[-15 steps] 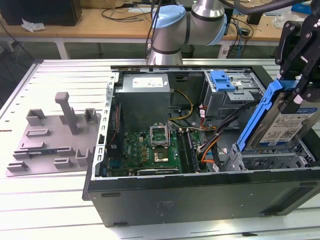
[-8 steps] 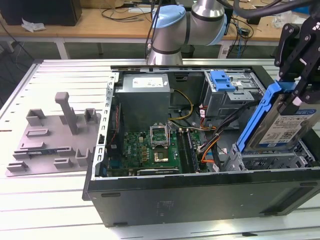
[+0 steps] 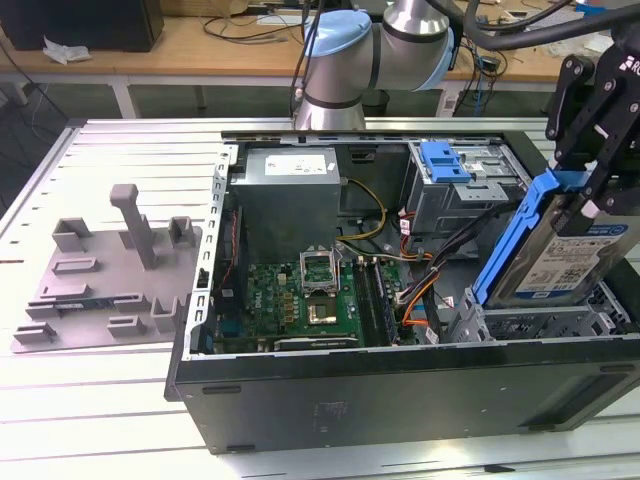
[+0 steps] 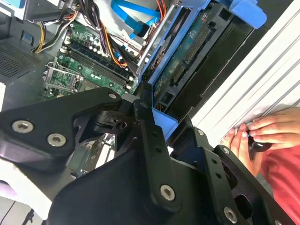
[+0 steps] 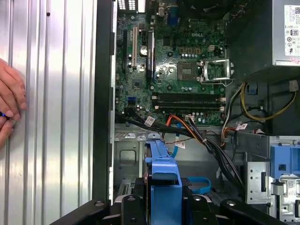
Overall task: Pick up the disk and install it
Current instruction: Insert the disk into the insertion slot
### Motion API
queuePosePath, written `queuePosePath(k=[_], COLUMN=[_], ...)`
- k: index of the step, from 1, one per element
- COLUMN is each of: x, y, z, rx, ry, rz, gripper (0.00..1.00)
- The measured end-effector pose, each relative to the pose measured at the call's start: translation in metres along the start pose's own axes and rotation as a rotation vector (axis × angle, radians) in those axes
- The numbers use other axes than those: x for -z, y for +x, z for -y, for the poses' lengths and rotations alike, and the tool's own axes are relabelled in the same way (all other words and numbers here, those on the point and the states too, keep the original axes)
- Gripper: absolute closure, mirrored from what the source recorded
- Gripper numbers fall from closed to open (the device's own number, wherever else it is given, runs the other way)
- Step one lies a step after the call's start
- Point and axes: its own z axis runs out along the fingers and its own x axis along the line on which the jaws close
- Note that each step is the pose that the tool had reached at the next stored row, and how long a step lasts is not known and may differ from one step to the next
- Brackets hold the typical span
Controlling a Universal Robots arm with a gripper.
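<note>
One disk (image 3: 570, 265) is hanging in the pincer (image 3: 588, 190), one computer case (image 3: 400, 395) lying beneath it, one grey stand (image 3: 110, 285) well apart.

Disk (image 3: 570, 265) had a dull silver metal face, a paper label and a glossy blue plastic bracket. Gripper (image 3: 595, 195) links were matt black, with bare steel screw heads in the second wrist view. Computer case (image 3: 400, 400) was matt black painted sheet metal. Power supply (image 3: 290, 190) was dull grey bare metal. Motherboard (image 3: 310, 300) was green lacquered board, semi-gloss. Table (image 3: 110, 410) was ribbed pale aluminium with a satin sheen. Fixture (image 3: 105, 285) was matt grey plastic. Arm (image 3: 415, 30) was smooth silver metal with light blue plastic caps. Bench (image 3: 180, 60) looked like light wood
</note>
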Motion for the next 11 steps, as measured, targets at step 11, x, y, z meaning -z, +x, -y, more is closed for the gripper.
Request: queuePosePath(k=[11], x=[-0.0073], y=[0.0002], z=[0.0009], rx=[0.000], ry=[0.0000], rz=[0.0000], gripper=[0.63])
